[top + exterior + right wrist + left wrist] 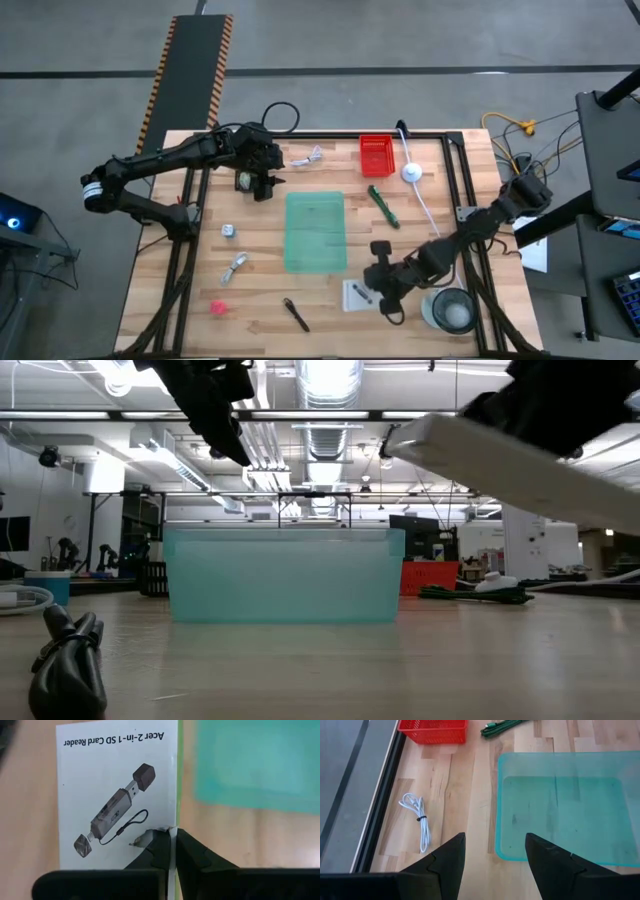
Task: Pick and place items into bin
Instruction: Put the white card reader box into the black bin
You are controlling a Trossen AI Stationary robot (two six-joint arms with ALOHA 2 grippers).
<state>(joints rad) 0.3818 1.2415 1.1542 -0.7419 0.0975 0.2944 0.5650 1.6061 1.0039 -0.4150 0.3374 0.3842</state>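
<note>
My right gripper (383, 293) is shut on a white printed packet (117, 795) near the table's front edge, right of the teal bin (316, 232). In the low view the packet (500, 460) hangs tilted above the table. My left gripper (495, 855) is open and holds nothing. It hovers over the table by the bin's far left corner, between a white coiled cable (417, 820) and the bin (570, 805). Lying loose on the table are a green bundled cable, a second cable (235, 265), a pink blob (218, 307), a black bundled cable (296, 314) and a silvery piece (229, 230). My right gripper pinches the packet between its two fingers (155, 847), at the packet's edge nearest the wrist (167, 831) and close to a corner. The fingers come slanting down from the table's right. The packet is lifted clear of the table and tilted, its printed face showing in the wrist view.
A red basket (376, 155) stands at the far edge behind the bin, with a white round object (412, 172) beside it. A white cup-like thing (450, 310) sits at the near right, close to my right arm. The table's black frame rails run along both sides.
</note>
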